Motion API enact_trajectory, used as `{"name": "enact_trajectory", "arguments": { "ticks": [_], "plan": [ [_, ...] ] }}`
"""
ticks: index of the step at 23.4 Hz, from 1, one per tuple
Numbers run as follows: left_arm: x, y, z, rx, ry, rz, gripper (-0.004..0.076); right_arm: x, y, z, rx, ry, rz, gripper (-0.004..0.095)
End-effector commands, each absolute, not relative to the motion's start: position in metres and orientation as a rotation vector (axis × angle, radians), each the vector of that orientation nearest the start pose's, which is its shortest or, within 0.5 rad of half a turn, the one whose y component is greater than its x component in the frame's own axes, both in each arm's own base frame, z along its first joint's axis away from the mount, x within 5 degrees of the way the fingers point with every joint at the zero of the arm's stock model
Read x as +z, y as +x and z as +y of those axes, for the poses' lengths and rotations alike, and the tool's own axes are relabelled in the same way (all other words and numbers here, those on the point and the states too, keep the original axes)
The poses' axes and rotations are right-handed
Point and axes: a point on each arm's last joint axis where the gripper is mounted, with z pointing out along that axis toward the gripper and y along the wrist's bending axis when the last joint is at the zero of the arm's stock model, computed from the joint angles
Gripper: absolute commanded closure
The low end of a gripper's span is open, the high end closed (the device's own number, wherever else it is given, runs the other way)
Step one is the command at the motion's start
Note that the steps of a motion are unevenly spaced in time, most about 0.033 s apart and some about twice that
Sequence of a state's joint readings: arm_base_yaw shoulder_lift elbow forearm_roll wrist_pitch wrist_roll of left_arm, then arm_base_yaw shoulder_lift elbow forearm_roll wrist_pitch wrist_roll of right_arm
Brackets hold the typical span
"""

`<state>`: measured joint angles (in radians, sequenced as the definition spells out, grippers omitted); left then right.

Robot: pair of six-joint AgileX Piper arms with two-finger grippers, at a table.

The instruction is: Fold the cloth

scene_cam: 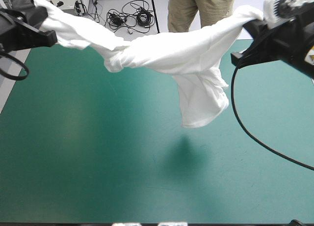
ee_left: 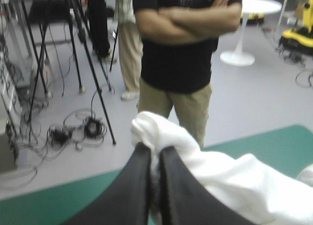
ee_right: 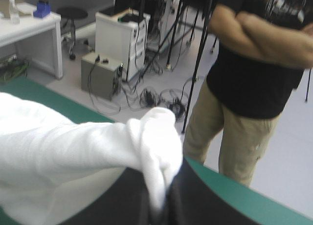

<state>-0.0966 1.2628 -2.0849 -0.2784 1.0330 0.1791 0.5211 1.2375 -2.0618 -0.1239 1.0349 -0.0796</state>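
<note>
The left tool and the right tool are each clamping a bunched end of the white T-shirt, which is hanging stretched between them above the far half of the teal-green surface.

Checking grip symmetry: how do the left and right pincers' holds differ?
From the left pincer the T-shirt runs narrow and twisted; from the right pincer, broad. The hanging fold sits nearer the right pincer than the left. Both are shut on bunched cloth, raised over the table.

No text, label, brand, number or sign can be read on anything in these views.
</note>
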Motion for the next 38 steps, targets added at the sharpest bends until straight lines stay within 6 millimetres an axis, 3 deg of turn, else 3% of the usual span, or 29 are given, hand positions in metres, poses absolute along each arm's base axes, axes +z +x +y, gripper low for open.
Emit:
{"name": "enact_trajectory", "arguments": {
  "ticks": [1, 7, 10, 12, 14, 18, 20, 21, 22, 24, 28, 30, 38],
  "plan": [
    [0.648, 0.129, -0.038, -0.294, 0.282, 1.386, 0.0733, 0.643, 0.124, 0.063, 0.199, -0.451, 1.387, 0.0925],
    [0.669, 0.079, -0.036, -0.285, 0.335, 1.241, 0.0733, 0.659, 0.097, 0.053, 0.273, -0.445, 1.307, 0.0925],
    [0.656, 0.059, -0.027, -0.18, 0.391, 1.275, 0.0733, 0.649, 0.089, 0.047, 0.251, -0.475, 1.412, 0.0925],
    [0.639, 0.063, -0.023, -0.138, 0.411, 1.364, 0.0733, 0.637, 0.09, 0.047, 0.242, -0.502, 1.509, 0.0925],
    [0.614, 0.083, -0.023, -0.065, 0.386, 1.548, 0.0733, 0.617, 0.102, 0.054, 0.257, -0.509, 1.642, 0.0925],
    [0.55, 0.143, -0.051, 0.039, 0.41, 1.828, 0.0733, 0.547, 0.16, 0.09, 0.303, -0.533, 1.918, 0.0925],
    [0.506, 0.182, -0.071, 0.081, 0.411, 1.954, 0.0733, 0.504, 0.193, 0.109, 0.319, -0.509, 1.988, 0.0925],
    [0.474, 0.209, -0.086, 0.117, 0.427, 2.034, 0.0733, 0.477, 0.214, 0.121, 0.335, -0.488, 2.009, 0.0925],
    [0.449, 0.23, -0.095, 0.152, 0.451, 2.095, 0.0733, 0.461, 0.227, 0.129, 0.342, -0.476, 2.018, 0.0925],
    [0.423, 0.257, -0.104, 0.135, 0.448, 2.182, 0.0733, 0.443, 0.245, 0.139, 0.347, -0.464, 2.037, 0.0925],
    [0.384, 0.307, -0.107, -0.035, 0.356, 2.278, 0.0733, 0.417, 0.276, 0.156, 0.334, -0.469, 2.08, 0.0925],
    [0.363, 0.336, -0.101, -0.13, 0.26, 2.337, 0.0733, 0.395, 0.3, 0.158, 0.334, -0.414, 2.132, 0.0925],
    [0.321, 0.386, -0.079, -0.093, 0.177, 2.413, 0.0733, 0.326, 0.365, 0.129, 0.446, -0.143, 2.349, 0.0925]
  ]
}}
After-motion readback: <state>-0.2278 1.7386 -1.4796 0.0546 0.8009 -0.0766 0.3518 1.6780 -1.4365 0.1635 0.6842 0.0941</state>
